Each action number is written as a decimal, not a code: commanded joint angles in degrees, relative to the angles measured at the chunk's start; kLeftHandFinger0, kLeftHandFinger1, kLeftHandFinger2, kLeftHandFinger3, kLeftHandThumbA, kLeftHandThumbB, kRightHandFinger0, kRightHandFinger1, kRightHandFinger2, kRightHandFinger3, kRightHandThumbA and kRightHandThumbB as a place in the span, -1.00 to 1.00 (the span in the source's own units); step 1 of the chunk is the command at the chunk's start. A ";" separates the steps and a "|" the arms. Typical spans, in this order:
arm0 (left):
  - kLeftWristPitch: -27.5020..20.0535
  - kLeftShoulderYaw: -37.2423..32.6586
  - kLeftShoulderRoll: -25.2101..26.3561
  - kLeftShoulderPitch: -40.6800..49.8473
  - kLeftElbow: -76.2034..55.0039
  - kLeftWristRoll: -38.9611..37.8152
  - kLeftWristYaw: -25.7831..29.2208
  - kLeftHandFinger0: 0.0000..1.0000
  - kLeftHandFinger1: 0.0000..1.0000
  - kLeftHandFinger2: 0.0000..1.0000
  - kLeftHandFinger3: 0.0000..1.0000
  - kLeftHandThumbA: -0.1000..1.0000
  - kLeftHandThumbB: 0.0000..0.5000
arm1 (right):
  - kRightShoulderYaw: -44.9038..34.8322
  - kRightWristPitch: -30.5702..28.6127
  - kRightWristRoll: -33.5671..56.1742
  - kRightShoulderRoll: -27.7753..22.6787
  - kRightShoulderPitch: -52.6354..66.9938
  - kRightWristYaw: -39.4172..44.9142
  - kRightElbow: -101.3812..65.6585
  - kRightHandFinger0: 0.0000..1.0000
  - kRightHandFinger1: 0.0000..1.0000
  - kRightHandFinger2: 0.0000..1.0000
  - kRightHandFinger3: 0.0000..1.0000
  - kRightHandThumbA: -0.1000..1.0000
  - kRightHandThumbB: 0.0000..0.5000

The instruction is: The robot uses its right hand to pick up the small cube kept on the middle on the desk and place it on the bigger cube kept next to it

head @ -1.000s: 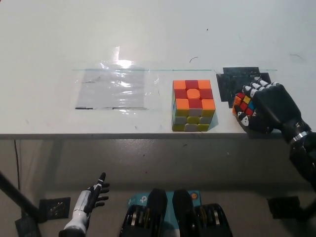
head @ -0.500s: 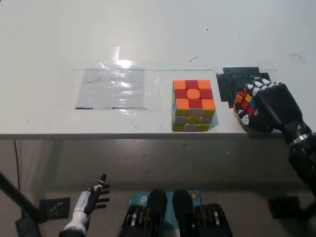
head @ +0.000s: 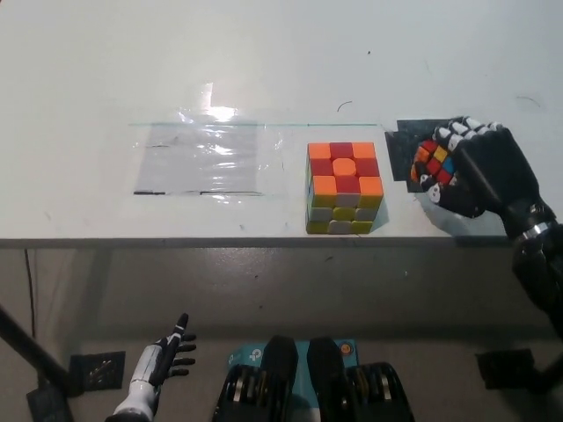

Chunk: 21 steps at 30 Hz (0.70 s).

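At right edge of worktop [head: 106, 70], small cube [head: 432, 164]: held inside the black right robot hand [head: 471, 171], its coloured faces turned toward the bigger cube.
Right robot hand: fingers [head: 453, 134] curled over the small cube's top and far side, palm behind it; clamped on it.
Black patch [head: 405, 149]: on the worktop, partly beneath the small cube and hand.
Bigger cube [head: 344, 186]: on the worktop near the front edge, just left of the small cube, apart from it.
Clear film [head: 207, 158]: flat on the worktop, left of the bigger cube.
Left robot hand [head: 163, 362]: white, below the worktop at lower left, fingers spread, holding nothing.
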 commanded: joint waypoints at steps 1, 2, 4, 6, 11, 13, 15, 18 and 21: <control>-0.24 0.18 0.19 -0.12 -1.58 0.12 0.88 0.52 0.38 0.45 0.40 0.83 -0.57 | -1.61 -0.33 -0.33 -0.89 -4.67 -0.68 -3.80 -1.00 -0.31 0.22 -0.33 -1.00 -0.26; -0.44 -0.09 0.32 -0.03 -1.63 0.41 0.75 0.65 0.47 0.53 0.49 0.85 -0.58 | -1.79 -0.36 -0.15 -0.79 -4.97 -0.59 -4.09 -1.00 -0.31 0.20 -0.34 -1.00 -0.27; -0.44 -0.09 0.37 0.54 -2.06 0.33 0.44 0.63 0.47 0.55 0.52 0.86 -0.57 | -1.82 -0.31 0.03 -0.58 -5.38 -0.01 -4.89 -1.00 -0.32 0.19 -0.34 -1.00 -0.28; -0.64 0.19 0.34 0.49 -1.65 -0.16 0.07 0.60 0.45 0.52 0.48 0.84 -0.52 | -1.93 -0.70 0.37 -0.55 -5.82 0.49 -5.62 -1.00 -0.38 0.09 -0.36 -1.00 -0.21; -2.72 0.20 0.47 0.66 -0.82 -0.57 -0.76 0.60 0.43 0.45 0.42 0.82 -0.62 | -1.83 -0.96 0.14 -0.31 -7.21 1.45 -8.03 -1.00 -0.62 -0.08 -0.45 -1.00 -0.20; -1.56 0.15 0.39 0.91 -1.35 -0.34 -0.47 0.62 0.46 0.52 0.49 0.83 -0.61 | -1.78 -0.81 0.54 0.23 -7.46 2.42 -9.01 -1.00 -0.63 -0.04 -0.45 -1.00 -0.19; -0.99 -0.18 0.48 0.94 -1.56 0.32 0.08 0.70 0.53 0.59 0.57 0.85 -0.59 | -1.89 -0.84 1.13 0.70 -7.53 3.33 -10.31 -1.00 -0.60 -0.03 -0.46 -1.00 -0.18; -1.02 -0.04 0.30 1.19 -1.70 0.14 0.11 0.58 0.45 0.49 0.45 0.83 -0.62 | -1.65 0.18 0.72 1.73 -7.42 4.97 -12.80 -1.00 -0.48 0.09 -0.35 -1.00 -0.14; -0.91 0.11 0.29 1.11 -1.57 -0.07 0.03 0.60 0.45 0.51 0.42 0.83 -0.64 | -0.84 -0.20 -1.32 3.21 -7.90 3.85 -13.89 -1.00 -0.55 0.08 -0.31 -1.00 0.20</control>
